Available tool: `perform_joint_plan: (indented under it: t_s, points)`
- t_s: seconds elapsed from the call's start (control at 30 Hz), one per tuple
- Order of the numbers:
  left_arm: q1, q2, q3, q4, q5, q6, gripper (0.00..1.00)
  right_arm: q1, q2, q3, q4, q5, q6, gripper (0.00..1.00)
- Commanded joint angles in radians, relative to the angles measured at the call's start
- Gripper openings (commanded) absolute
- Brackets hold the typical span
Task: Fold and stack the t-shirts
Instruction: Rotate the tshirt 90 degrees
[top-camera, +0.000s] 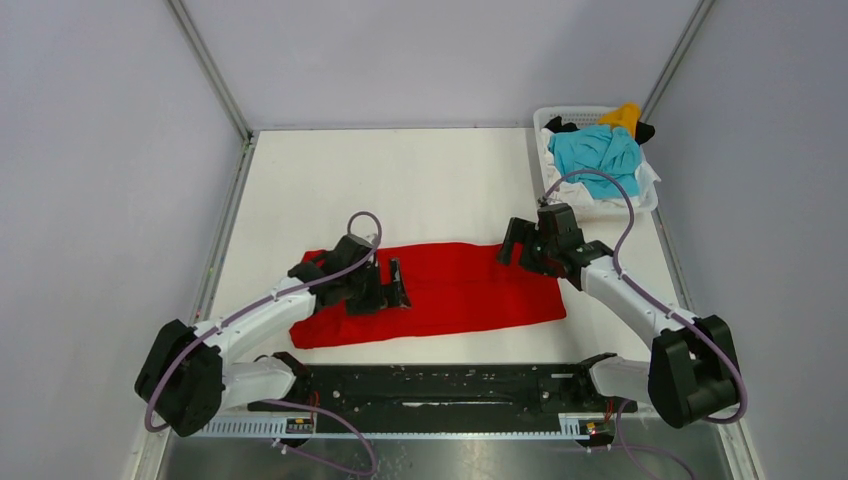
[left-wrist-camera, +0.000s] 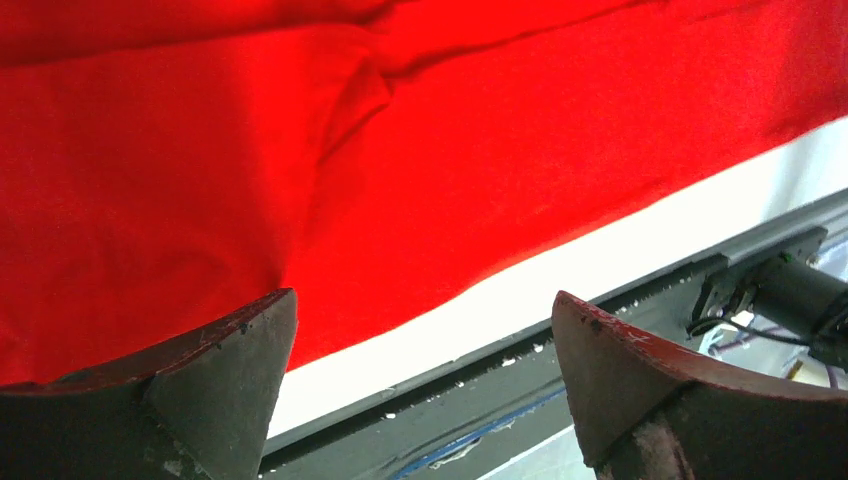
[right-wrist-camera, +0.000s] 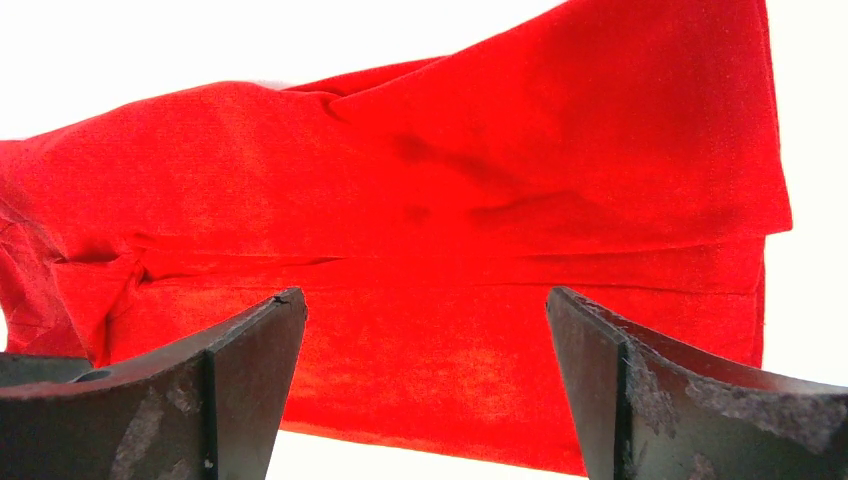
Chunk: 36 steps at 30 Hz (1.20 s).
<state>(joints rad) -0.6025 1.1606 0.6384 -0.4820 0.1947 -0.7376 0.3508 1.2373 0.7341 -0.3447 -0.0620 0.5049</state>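
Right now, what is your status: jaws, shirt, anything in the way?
Both jaws open, empty, above the red shirt. Shirt flat on table, folded to a long strip. Basket of other shirts far right, clear of it.

Open table (top-camera: 400, 180) beyond red shirt (top-camera: 460, 290), basket (top-camera: 541, 135) blocking far-right corner

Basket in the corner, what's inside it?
A turquoise t-shirt lies on top, with yellow-orange cloth and black cloth peeking out behind it. Whatever lies underneath them in the white basket is covered.
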Motion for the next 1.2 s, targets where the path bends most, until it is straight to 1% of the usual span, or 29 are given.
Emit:
perform_joint_plan:
  t_s: [0.0, 0.07, 0.1, 0.17, 0.27, 0.33, 0.37, 0.43, 0.5, 0.6, 0.7, 0.87, 0.97, 1.03, 1.1, 1.13, 1.17]
  points:
    - [-0.058, -0.029, 0.000, 0.034, 0.050, -0.024, 0.99, 0.005, -0.035, -0.008, 0.007, 0.020, -0.013, 0.99]
    - [-0.075, -0.042, 0.008, 0.004, 0.041, -0.032, 0.99, 0.005, -0.035, -0.010, 0.008, 0.022, -0.013, 0.99]
    - [-0.078, -0.058, 0.012, -0.022, 0.006, -0.035, 0.99, 0.005, -0.035, -0.010, 0.009, 0.022, -0.012, 1.00]
    - [-0.079, -0.102, 0.014, -0.080, -0.109, -0.044, 0.99, 0.005, -0.036, -0.011, 0.008, 0.025, -0.014, 0.99]
    - [-0.070, -0.164, 0.030, -0.176, -0.332, -0.089, 0.99, 0.005, -0.033, -0.010, 0.008, 0.027, -0.016, 1.00]
    - [-0.036, -0.187, 0.024, -0.192, -0.394, -0.088, 0.99, 0.005, -0.033, -0.011, 0.008, 0.027, -0.017, 1.00]
    - [-0.009, -0.193, 0.013, -0.181, -0.385, -0.081, 0.99, 0.005, -0.032, -0.012, 0.010, 0.029, -0.017, 1.00]
    - [0.045, -0.189, -0.015, -0.139, -0.289, -0.063, 0.99, 0.006, -0.028, -0.011, 0.011, 0.030, -0.018, 1.00]
    - [0.061, -0.174, -0.051, -0.100, -0.230, -0.058, 0.99, 0.005, -0.021, -0.010, 0.011, 0.030, -0.017, 1.00]
    - [0.064, -0.132, -0.097, -0.093, -0.246, -0.071, 0.99, 0.004, -0.014, -0.008, 0.012, 0.029, -0.017, 1.00]
    - [0.099, -0.081, -0.132, -0.079, -0.274, -0.092, 0.99, 0.006, -0.007, -0.009, 0.018, 0.024, -0.016, 0.99]
    - [0.201, 0.031, -0.167, 0.053, -0.202, -0.078, 0.99, 0.005, 0.016, 0.000, 0.029, -0.017, -0.030, 0.99]
    - [0.275, 0.100, -0.134, 0.104, -0.166, -0.053, 0.99, 0.005, 0.024, 0.001, 0.059, -0.055, -0.040, 1.00]
    - [0.323, 0.148, -0.084, 0.135, -0.168, -0.030, 0.99, 0.005, 0.039, 0.009, 0.089, -0.057, -0.046, 1.00]
    - [0.363, 0.225, 0.002, 0.170, -0.180, 0.000, 0.99, 0.005, 0.082, 0.029, 0.124, -0.060, -0.050, 0.99]
    - [0.387, 0.296, 0.061, 0.169, -0.190, 0.010, 0.99, 0.005, 0.116, 0.045, 0.135, -0.065, -0.053, 0.99]
    - [0.397, 0.351, 0.158, 0.166, -0.190, 0.023, 0.99, 0.005, 0.151, 0.067, 0.144, -0.071, -0.054, 1.00]
